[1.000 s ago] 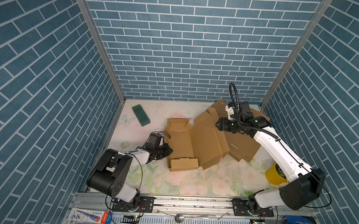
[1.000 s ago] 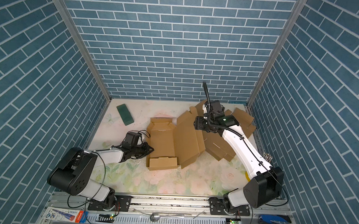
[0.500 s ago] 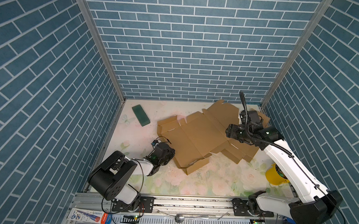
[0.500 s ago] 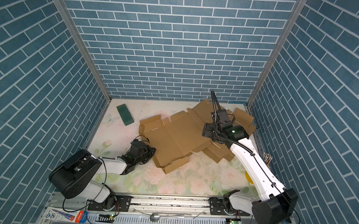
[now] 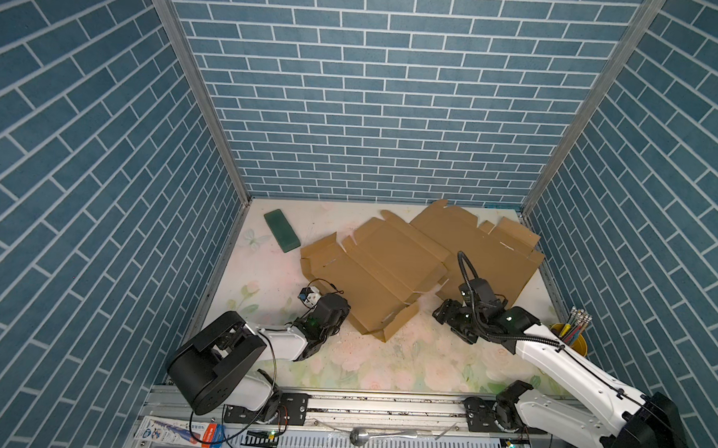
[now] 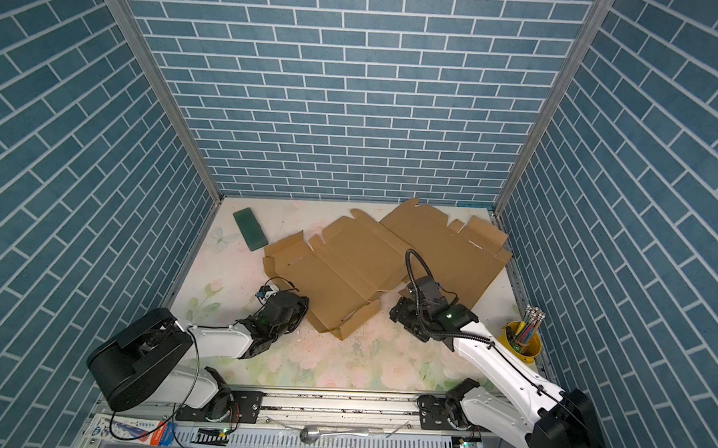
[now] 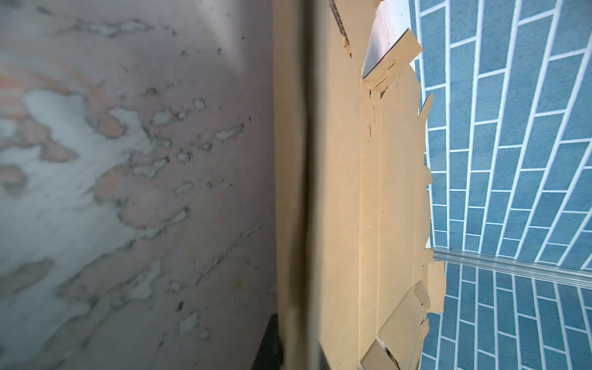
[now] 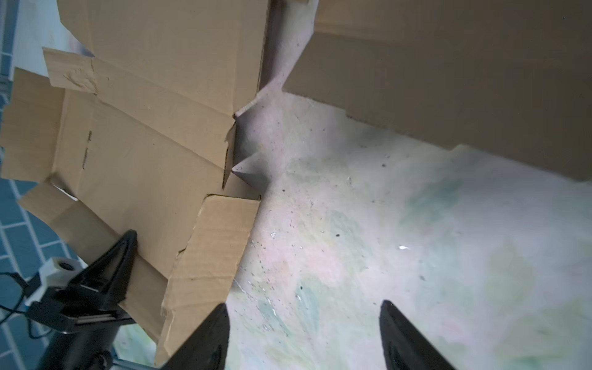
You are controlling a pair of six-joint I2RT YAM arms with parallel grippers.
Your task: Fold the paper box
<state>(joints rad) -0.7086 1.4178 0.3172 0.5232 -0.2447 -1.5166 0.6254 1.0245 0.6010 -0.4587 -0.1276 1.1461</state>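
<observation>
Two fingers (image 8: 211, 339) of the right gripper (image 8: 303, 304) are spread wide over bare table (image 8: 416, 256); the left gripper (image 5: 339, 313) is clamped (edge only) on the flattened paper box (image 5: 380, 271), laid mid-table beside another cardboard sheet (image 5: 485, 255).

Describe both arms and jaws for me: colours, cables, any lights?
Both arms match: the left arm and right arm have glossy white links, bulky black shoulder housings and black wrists, each with a small green light. A thick black cable arches over the right wrist; thin black wires loop by a white camera block on the left. The jaws are black, tapered wedges.
</observation>
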